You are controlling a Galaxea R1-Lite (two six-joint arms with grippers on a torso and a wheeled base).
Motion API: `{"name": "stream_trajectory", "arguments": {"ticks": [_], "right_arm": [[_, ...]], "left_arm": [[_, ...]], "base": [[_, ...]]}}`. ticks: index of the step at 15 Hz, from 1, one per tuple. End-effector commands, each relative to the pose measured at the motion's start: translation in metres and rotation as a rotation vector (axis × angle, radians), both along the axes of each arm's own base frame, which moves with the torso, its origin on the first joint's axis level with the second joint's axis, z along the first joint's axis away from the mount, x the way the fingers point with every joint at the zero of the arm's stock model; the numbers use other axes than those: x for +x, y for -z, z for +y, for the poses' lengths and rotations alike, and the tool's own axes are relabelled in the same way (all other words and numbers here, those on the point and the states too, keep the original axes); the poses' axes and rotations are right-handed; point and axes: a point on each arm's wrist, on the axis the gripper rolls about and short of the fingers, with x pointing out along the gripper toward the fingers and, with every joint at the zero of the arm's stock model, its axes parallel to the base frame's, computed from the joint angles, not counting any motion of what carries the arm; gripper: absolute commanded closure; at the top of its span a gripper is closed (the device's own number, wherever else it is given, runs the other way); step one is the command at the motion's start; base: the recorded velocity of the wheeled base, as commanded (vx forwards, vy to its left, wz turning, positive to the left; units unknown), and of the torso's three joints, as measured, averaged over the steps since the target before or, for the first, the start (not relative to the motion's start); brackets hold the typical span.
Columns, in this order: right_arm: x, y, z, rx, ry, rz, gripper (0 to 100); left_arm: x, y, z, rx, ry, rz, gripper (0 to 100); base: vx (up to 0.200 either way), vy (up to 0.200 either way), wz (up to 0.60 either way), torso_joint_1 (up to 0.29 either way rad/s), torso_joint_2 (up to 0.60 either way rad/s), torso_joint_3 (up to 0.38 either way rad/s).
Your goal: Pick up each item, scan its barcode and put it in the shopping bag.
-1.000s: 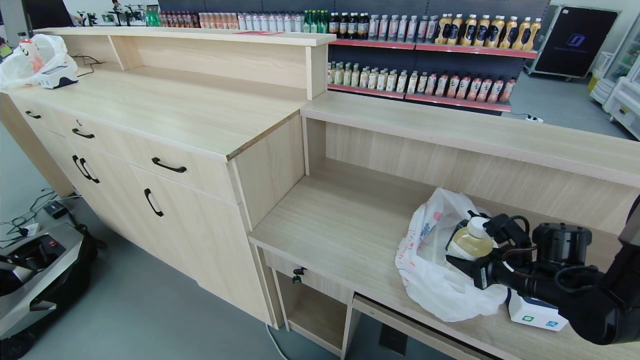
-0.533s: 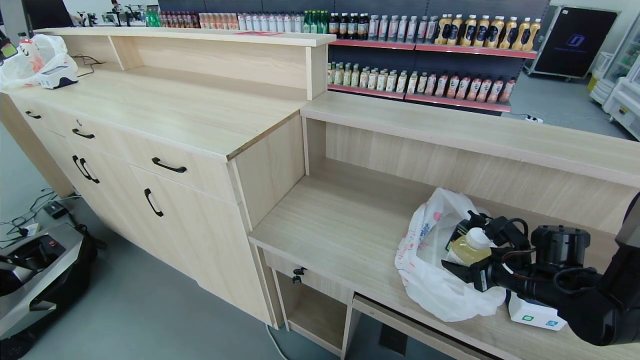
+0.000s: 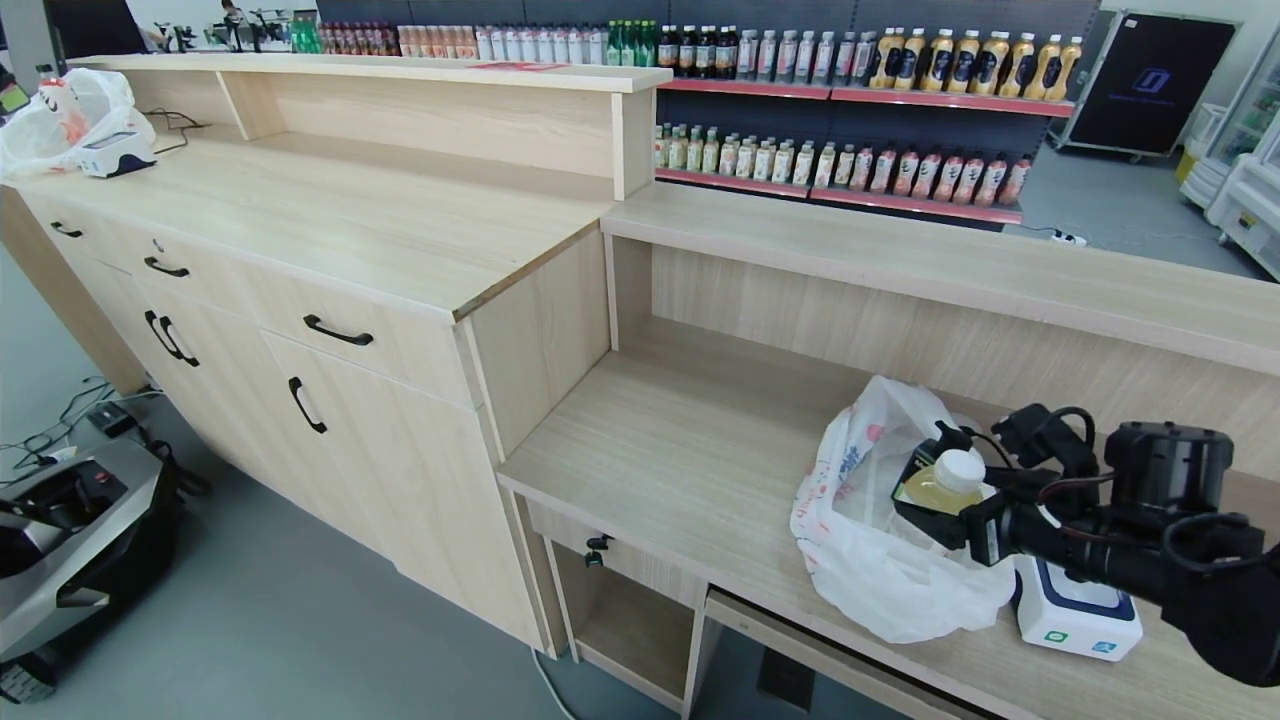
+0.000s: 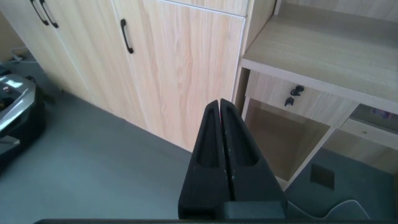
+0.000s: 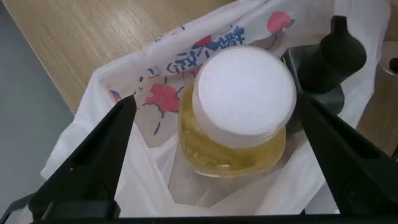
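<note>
A bottle (image 3: 945, 482) of yellow drink with a white cap (image 5: 244, 93) stands upright in the mouth of the white shopping bag (image 3: 870, 560) on the low counter. My right gripper (image 3: 922, 478) is open around it, one finger (image 5: 106, 168) on each side with a gap to the bottle. A dark item (image 5: 329, 59) lies in the bag just beyond the bottle. The white scanner (image 3: 1078, 612) with a blue top sits beside the bag, under my right arm. My left gripper (image 4: 222, 104) is shut and empty, hanging low over the grey floor in front of the cabinets.
The low counter (image 3: 680, 450) has free wood to the left of the bag and a back wall behind it. A taller counter (image 3: 330, 220) carries another bag (image 3: 60, 115) at its far left end. Drink shelves (image 3: 840, 95) stand beyond.
The right arm dipped with the bottle into the bag, then shifted right and slightly up, uncovering more of the scanner. The bottle stays in the bag's mouth.
</note>
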Motion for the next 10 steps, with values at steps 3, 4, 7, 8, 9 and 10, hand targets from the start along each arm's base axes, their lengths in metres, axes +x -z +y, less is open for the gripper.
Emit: {"name": "stream_trajectory", "arguments": {"ticks": [3,4,7,8,9,10], "right_arm": [[-0.073,-0.086,-0.019,-0.199,0.032,-0.232,0],[-0.085,-0.093,-0.025,-0.236,0.062,-0.253,0],[-0.107,-0.107,-0.031,-0.270,0.119,-0.301,0],[-0.109,-0.112,-0.033,-0.279,0.139,-0.323,0],[-0.109,-0.119,-0.034,-0.272,0.150,-0.351,0],[-0.110,-0.123,-0.034,-0.248,0.168,-0.362,0]], "left_arm": [[0.000,0.000,0.000,0.000,-0.001,0.000,100],[0.000,0.000,0.000,0.000,-0.001,0.000,100],[0.000,0.000,0.000,0.000,-0.001,0.000,100],[0.000,0.000,0.000,0.000,-0.001,0.000,100],[0.000,0.000,0.000,0.000,-0.001,0.000,100],[0.000,0.000,0.000,0.000,-0.002,0.000,100]], "base": [[0.000,0.000,0.00,0.000,0.00,0.000],[0.000,0.000,0.00,0.000,0.00,0.000],[0.000,0.000,0.00,0.000,0.00,0.000],[0.000,0.000,-0.60,-0.002,0.00,0.002],[0.000,0.000,-0.60,-0.002,0.00,0.007],[0.000,0.000,-0.60,0.002,0.01,0.002]]}}
